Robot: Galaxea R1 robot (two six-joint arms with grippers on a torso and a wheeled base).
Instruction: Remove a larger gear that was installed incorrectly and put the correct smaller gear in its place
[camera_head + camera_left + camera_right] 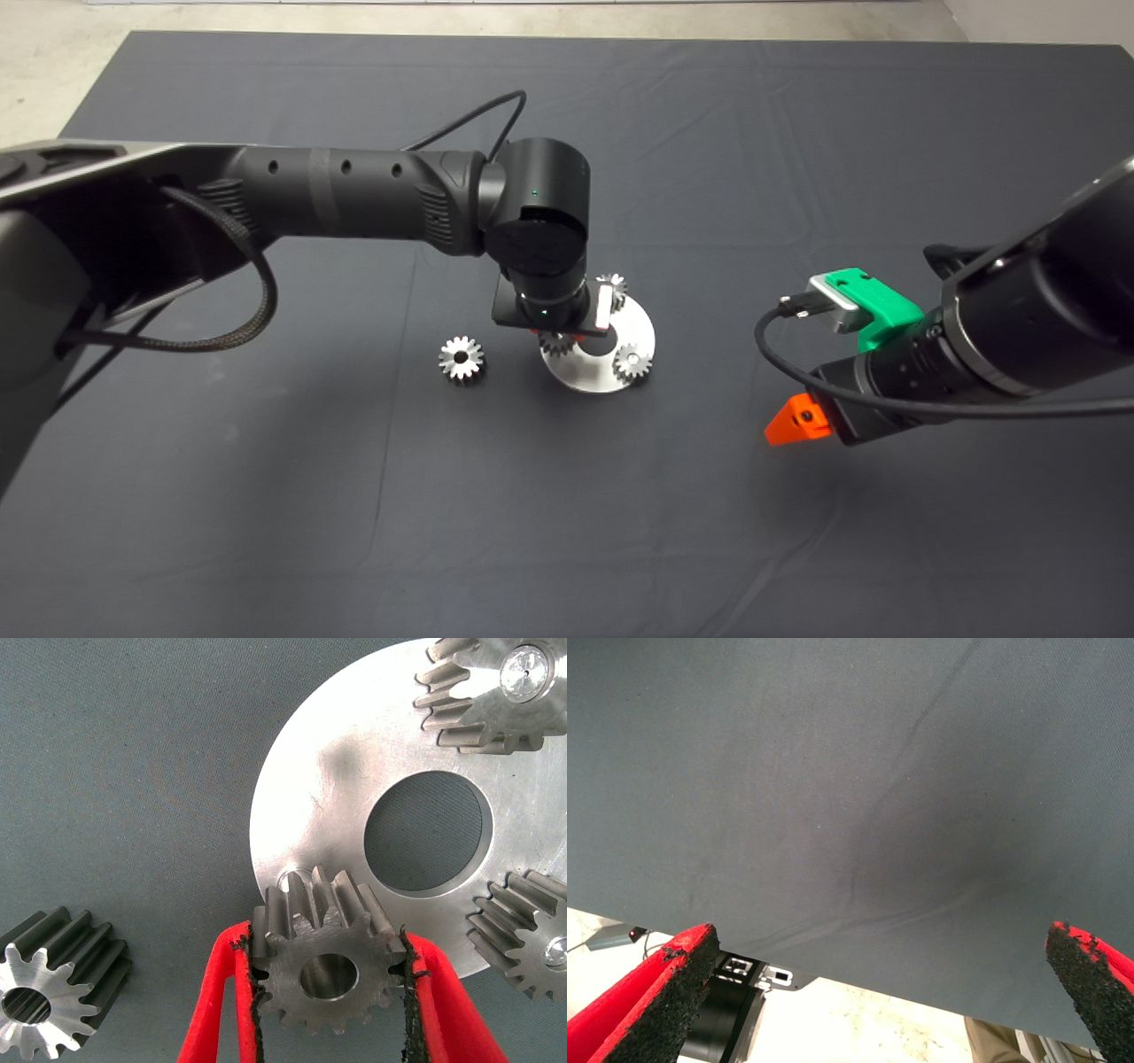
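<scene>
Head view: left pincer [567, 335] at frame centre, over round metal plate [611, 377] on dark mat [266, 496] of desk. Larger gear [462, 359] lies on mat left of plate. Right pincer [797, 424] waits at right.

Left wrist view: left pincer [328, 992] clamped on smaller gear [326, 967] at plate [310, 806] edge; two other gears [492, 687] on plate; larger gear [53, 983] at lower left.

Right wrist view: right pincer [886, 992] fingers apart, holding nothing, above mat [833, 771].

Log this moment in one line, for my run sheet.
left gripper: shut on gear at plate edge | larger gear: on mat | right gripper: open, idle
</scene>
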